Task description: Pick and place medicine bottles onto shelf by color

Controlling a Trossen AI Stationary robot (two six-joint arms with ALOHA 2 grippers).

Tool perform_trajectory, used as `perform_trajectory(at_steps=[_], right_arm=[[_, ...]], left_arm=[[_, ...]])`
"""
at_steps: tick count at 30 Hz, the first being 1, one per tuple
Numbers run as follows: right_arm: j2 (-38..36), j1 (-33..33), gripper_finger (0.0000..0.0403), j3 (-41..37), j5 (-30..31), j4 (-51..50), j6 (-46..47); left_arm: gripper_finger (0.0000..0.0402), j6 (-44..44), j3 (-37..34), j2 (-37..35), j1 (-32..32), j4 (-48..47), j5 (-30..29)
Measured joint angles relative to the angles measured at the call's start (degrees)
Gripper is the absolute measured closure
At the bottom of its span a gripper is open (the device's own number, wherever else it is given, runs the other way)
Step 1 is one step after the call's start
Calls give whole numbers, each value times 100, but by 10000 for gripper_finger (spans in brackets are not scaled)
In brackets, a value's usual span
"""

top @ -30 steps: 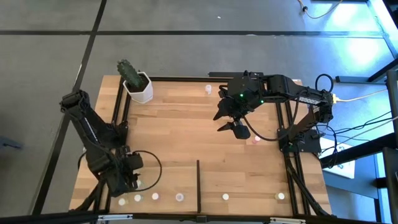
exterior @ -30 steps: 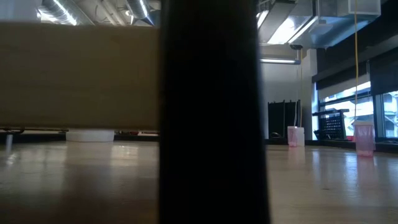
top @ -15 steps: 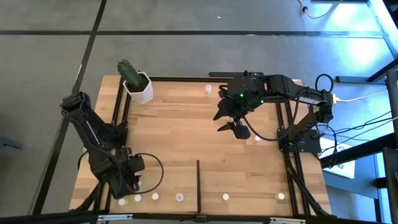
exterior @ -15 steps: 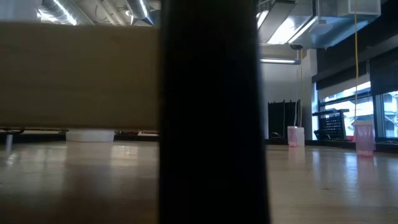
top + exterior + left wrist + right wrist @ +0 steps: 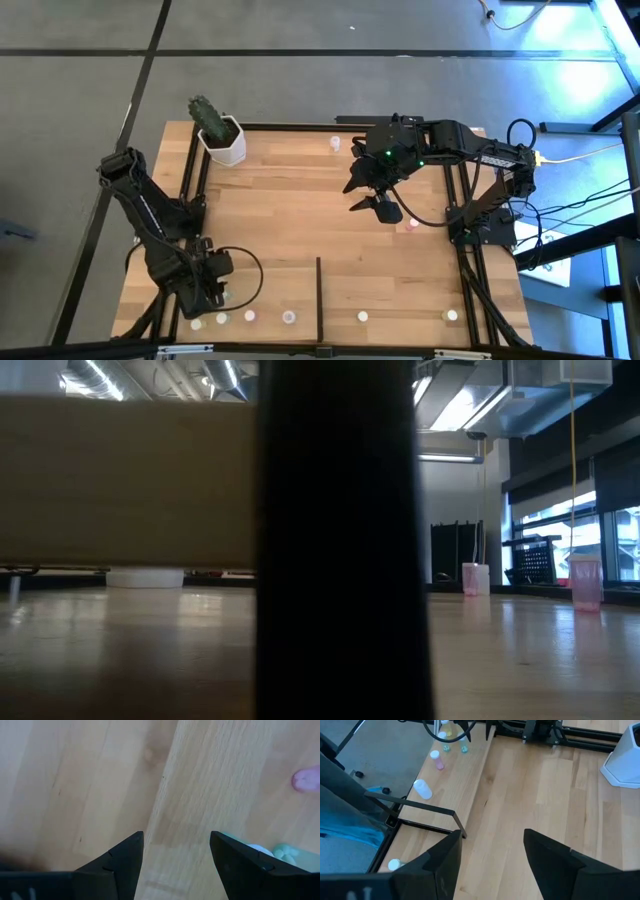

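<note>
Our left gripper point(image 5: 212, 293) hangs open, empty, low over the shelf's point(image 5: 270, 290) front-left edge beside the medicine bottles point(image 5: 250, 316); the right gripper point(image 5: 375, 205) waits open above bare mid-table.

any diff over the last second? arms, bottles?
Barely. The left arm dipped slightly at the near-left corner, its pincer low over the bottles there, open and empty. Nothing was taken hold of or let go. The right pincer, cactus pot and black divider stayed put.

Overhead, table-level, 2 wrist views downward
</note>
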Motion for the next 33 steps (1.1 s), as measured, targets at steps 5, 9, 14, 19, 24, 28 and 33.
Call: perform_trajectory(at_steps=[5, 9, 14, 19, 24, 28, 33], right_arm=[[0, 0, 187, 0, 0, 0, 0], [0, 2, 187, 0, 0, 0, 0], [0, 2, 187, 0, 0, 0, 0], [0, 1, 187, 0, 2, 0, 0], [0, 0, 187, 0, 0, 0, 0], [0, 0, 187, 0, 1, 0, 0], [0, -1, 187, 0, 0, 0, 0]], left_arm=[[179, 0, -17, 0, 0, 29, 95], [179, -2, -17, 0, 0, 139, 268], [179, 28, -17, 0, 0, 277, 275], [179, 37, -17, 0, 0, 366, 275], [179, 40, -17, 0, 0, 311, 275], [179, 40, -17, 0, 0, 212, 275], [179, 199, -17, 0, 0, 184, 275]])
